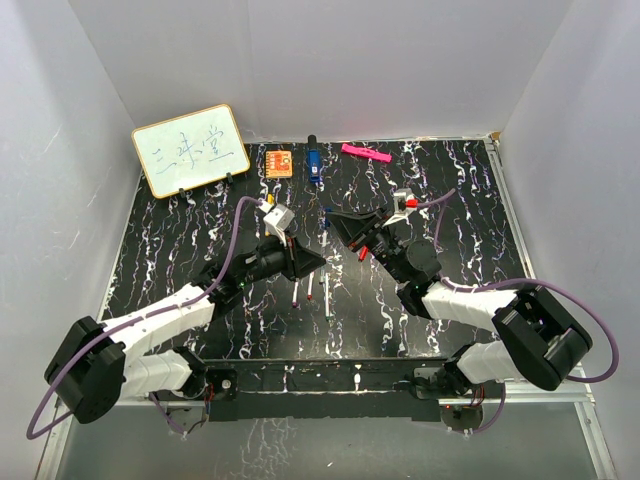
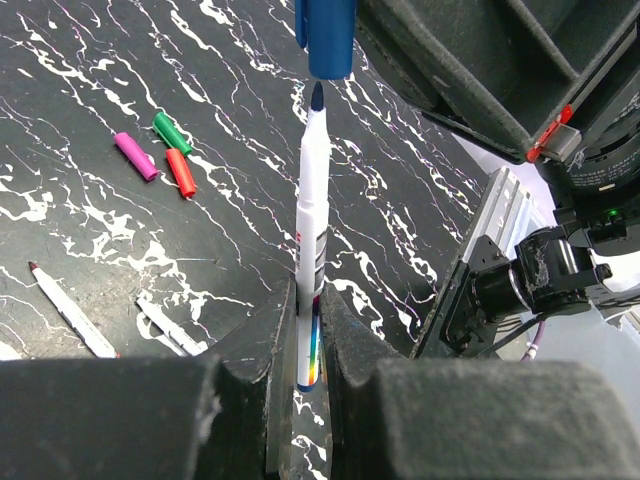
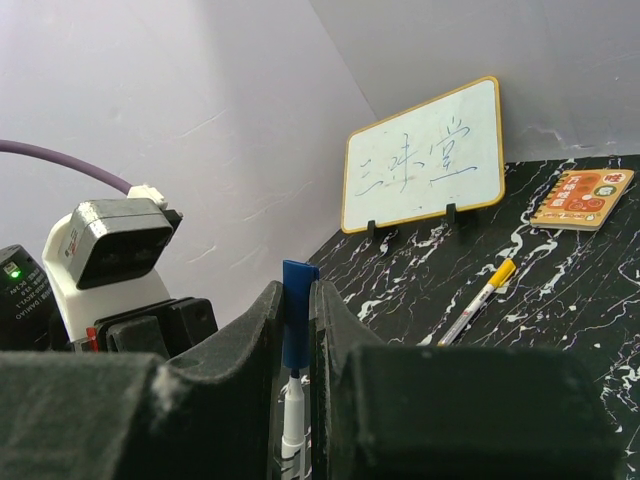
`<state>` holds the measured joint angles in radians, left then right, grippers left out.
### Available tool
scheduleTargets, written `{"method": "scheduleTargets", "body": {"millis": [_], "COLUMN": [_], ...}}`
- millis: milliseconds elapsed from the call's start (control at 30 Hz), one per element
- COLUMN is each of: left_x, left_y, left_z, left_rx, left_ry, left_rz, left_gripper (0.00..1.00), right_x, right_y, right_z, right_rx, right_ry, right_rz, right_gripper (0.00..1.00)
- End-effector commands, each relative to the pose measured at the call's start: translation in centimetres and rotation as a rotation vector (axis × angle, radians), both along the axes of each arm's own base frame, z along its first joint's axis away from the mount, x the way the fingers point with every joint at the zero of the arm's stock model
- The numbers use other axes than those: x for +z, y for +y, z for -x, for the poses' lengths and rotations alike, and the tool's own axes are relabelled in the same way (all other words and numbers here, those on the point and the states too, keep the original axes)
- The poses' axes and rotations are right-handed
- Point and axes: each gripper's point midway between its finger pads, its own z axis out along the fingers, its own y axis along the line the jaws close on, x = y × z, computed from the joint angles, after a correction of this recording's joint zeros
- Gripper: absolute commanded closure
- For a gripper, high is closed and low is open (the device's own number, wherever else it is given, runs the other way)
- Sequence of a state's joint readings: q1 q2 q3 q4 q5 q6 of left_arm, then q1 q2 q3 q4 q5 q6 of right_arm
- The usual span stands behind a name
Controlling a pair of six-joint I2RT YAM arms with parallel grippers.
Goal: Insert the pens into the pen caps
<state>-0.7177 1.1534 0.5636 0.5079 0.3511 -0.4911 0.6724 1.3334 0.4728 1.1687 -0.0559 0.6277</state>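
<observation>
My left gripper [image 2: 308,295] is shut on a white pen [image 2: 312,200] with a dark blue tip, held by its rear end. My right gripper [image 3: 297,292] is shut on the blue cap [image 3: 297,320]. The pen's tip sits right at the mouth of the blue cap [image 2: 326,35], in line with it. From above, the left gripper [image 1: 318,262] and right gripper [image 1: 338,224] meet over the table's middle. A purple cap [image 2: 135,156], a green cap [image 2: 171,132] and a red cap [image 2: 181,172] lie on the table. Loose pens [image 2: 70,310] [image 2: 170,328] lie nearby.
A yellow-capped pen [image 3: 480,300] lies near the whiteboard [image 1: 190,150]. An orange square [image 1: 279,162], a blue block [image 1: 313,165] and a pink bar [image 1: 365,153] sit along the back edge. White walls enclose the black marbled table [image 1: 180,250].
</observation>
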Motion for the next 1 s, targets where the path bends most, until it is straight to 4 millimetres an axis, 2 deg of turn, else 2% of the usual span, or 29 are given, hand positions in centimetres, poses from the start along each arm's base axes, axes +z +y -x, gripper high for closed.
{"method": "scheduleTargets", "body": {"millis": [0,967], "left_x": [3.32,3.31], "left_y": [-0.31,-0.59], "left_z": [-0.35,-0.58], "left_rx": [0.003,0.012], "left_ry": [-0.08,-0.067], "left_rz": [0.055,0.082], "left_gripper": [1.0,1.0], "right_x": [2.47,1.71], "right_y": [-0.05,0.68], "right_z": [0.29,0.59], "right_rx": [0.001,0.042], "right_ry": [-0.065,-0.034], "right_rz": [-0.029,-0.05], "right_gripper": [1.0,1.0]}}
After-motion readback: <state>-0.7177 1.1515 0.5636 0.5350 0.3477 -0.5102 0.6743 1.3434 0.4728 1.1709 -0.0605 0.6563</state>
